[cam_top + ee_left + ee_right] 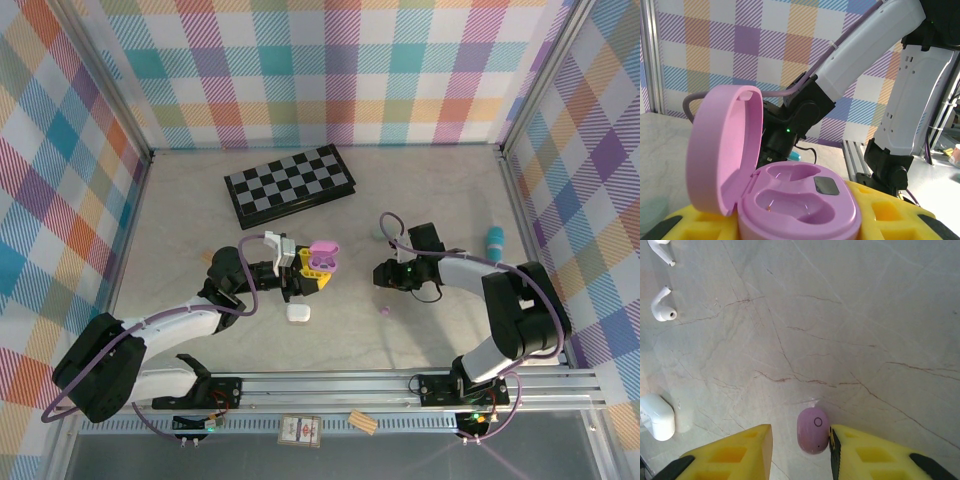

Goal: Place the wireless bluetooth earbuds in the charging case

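The right jaws stand apart astride a lilac bud (813, 431) on the table (850, 330); the bud touches 1 finger (860, 455), with a gap to the other. Centring first, then closing gently, should stop the glossy bud skidding. The left jaws are clamped on the open lilac case (790, 200), its 2 wells empty.

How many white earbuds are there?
2. Both lie on the table, in the upper left corner of the right wrist view: one white earbud seen whole, a second white earbud cut off by the picture's edge. More could be hidden.
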Controlling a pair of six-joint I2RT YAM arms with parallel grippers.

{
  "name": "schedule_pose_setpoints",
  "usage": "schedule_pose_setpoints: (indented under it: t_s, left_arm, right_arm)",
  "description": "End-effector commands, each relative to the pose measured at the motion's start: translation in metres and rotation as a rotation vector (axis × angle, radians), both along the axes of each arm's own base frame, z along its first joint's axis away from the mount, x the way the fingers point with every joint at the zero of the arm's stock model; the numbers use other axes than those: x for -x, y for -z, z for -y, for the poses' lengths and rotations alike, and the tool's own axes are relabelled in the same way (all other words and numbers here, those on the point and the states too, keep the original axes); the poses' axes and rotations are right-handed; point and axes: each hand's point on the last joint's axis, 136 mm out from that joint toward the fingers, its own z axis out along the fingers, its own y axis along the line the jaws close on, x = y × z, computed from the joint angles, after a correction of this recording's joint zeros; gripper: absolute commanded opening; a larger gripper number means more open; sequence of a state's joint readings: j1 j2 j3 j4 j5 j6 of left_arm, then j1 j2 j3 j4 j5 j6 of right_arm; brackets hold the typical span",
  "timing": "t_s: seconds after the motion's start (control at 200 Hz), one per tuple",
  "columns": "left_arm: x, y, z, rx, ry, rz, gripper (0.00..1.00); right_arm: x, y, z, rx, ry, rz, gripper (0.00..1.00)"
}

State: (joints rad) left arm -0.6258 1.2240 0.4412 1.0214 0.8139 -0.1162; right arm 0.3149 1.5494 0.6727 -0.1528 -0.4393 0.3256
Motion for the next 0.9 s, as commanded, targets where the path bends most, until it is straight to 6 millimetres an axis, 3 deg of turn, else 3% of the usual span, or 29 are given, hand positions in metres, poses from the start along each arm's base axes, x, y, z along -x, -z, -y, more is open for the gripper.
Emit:
schedule_pose_setpoints:
  t_s: [0.0, 0.43, 0.625, 0.895]
  left_arm:
    - [0.004, -0.006, 0.002, 0.013, 0.028, 0.025, 0.36]
    - [0.004, -0.006, 0.003, 0.012, 0.031, 0.022, 0.36]
    - [0.005, -0.006, 0.003, 0.011, 0.032, 0.021, 0.36]
    - [0.004, -0.005, 0.004, 0.011, 0.03, 0.021, 0.36]
  right_arm:
    - [0.001, 0.002, -0.004, -0.025, -0.007, -0.014, 0.36]
    - [-0.004, 0.009, -0.006, -0.024, 0.002, -0.034, 0.31]
    - [-0.004, 0.016, 0.002, 0.041, 0.037, -0.057, 0.24]
    - [-0.003, 0.006, 0.004, 0.114, 0.092, -0.018, 0.21]
